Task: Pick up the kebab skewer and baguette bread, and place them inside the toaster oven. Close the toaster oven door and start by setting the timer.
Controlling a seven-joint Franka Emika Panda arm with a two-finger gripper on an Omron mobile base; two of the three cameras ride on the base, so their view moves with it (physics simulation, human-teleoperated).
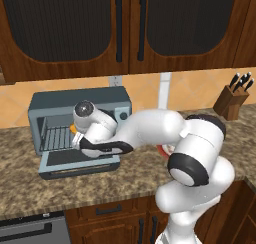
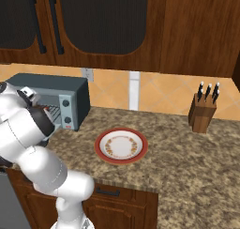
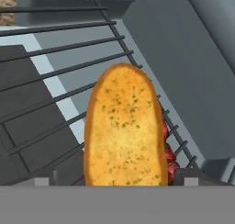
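The golden baguette bread (image 3: 123,131) lies on the wire rack (image 3: 50,71) inside the grey-blue toaster oven (image 1: 80,100). Red-brown chunks of the kebab skewer (image 3: 169,155) peek out from under the bread's right edge, next to the oven's side wall. My gripper (image 3: 119,179) reaches into the oven mouth and is open; its fingertips (image 3: 43,179) stand wide on either side of the bread's near end, with a gap on each side. The toaster oven door (image 1: 80,164) hangs folded down in front. A sliver of the bread (image 1: 73,129) shows beside my hand in the left base view.
A red-rimmed plate (image 2: 121,146) lies on the speckled counter right of the oven (image 2: 65,89). A knife block (image 2: 202,113) stands at the back right. Dark wooden cabinets hang above. The oven's two knobs (image 2: 65,111) face the right base view.
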